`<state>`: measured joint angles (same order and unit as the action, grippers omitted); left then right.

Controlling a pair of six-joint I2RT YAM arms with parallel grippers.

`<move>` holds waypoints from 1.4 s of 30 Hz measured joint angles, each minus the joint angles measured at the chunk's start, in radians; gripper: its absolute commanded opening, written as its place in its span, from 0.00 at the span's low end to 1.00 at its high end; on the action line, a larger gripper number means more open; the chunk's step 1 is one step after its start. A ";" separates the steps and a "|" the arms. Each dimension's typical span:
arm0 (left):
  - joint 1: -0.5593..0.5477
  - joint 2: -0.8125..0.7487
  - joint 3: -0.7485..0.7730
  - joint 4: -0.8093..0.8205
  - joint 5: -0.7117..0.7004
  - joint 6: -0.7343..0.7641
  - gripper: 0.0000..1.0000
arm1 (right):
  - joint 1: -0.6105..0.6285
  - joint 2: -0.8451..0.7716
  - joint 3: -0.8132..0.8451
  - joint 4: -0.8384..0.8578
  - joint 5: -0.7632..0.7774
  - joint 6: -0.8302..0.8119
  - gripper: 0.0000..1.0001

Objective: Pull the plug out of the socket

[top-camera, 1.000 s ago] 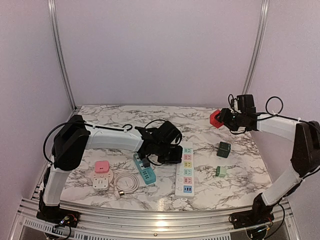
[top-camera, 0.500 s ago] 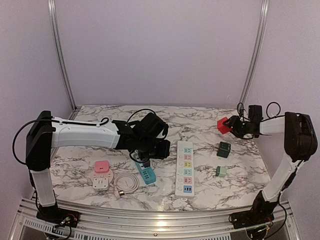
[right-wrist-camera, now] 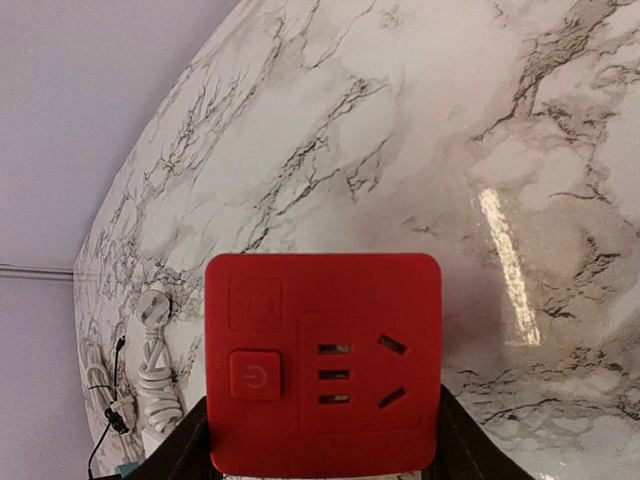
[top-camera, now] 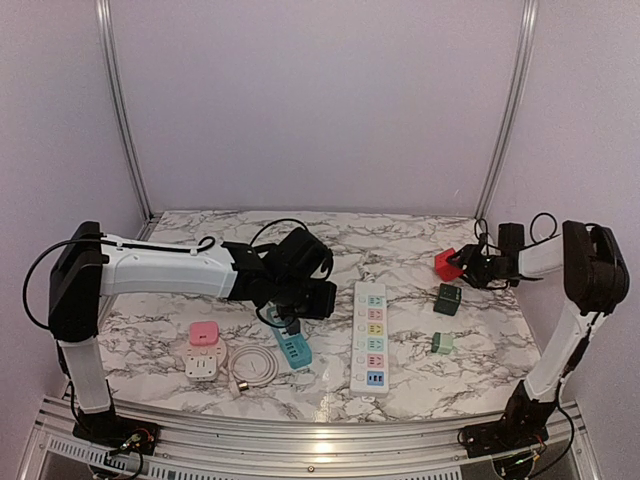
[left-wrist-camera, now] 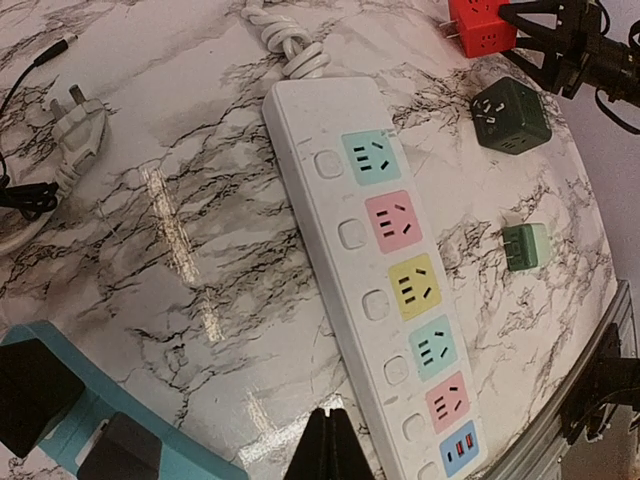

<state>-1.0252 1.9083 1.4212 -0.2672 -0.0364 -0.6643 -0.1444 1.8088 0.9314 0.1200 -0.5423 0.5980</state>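
Right wrist: red plug (right-wrist-camera: 323,365) face-on

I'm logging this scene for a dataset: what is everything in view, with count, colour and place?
power strip: one, white with coloured sockets, table centre
teal strip: one, teal with black plugs in it, left of the power strip
red cube socket: one, red, far right, held on the table
dark cube: one, dark green, right of the power strip
small adapter: one, pale green, nearer than the dark cube
pink-topped adapter: one, pink and white, near left
coiled cable: one, white, beside the pink-topped adapter
table: one, white marble
left gripper: black, shut, over the teal strip
right gripper: black, shut on the red cube socket
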 measured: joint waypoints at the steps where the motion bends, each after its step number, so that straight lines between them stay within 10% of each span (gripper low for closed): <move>1: 0.000 -0.002 -0.001 0.000 -0.001 0.000 0.00 | 0.000 0.000 -0.001 0.001 0.000 0.000 0.42; 14: 0.003 -0.013 -0.003 -0.001 -0.011 0.014 0.00 | -0.024 -0.030 -0.034 -0.010 0.043 -0.026 0.72; 42: 0.111 -0.143 -0.124 0.002 -0.018 0.016 0.00 | 0.063 -0.234 -0.048 -0.290 0.357 -0.165 0.71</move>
<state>-0.9146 1.7649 1.2976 -0.2649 -0.0540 -0.6487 -0.0818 1.5745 0.8829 -0.1696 -0.1852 0.4328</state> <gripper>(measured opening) 0.004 0.712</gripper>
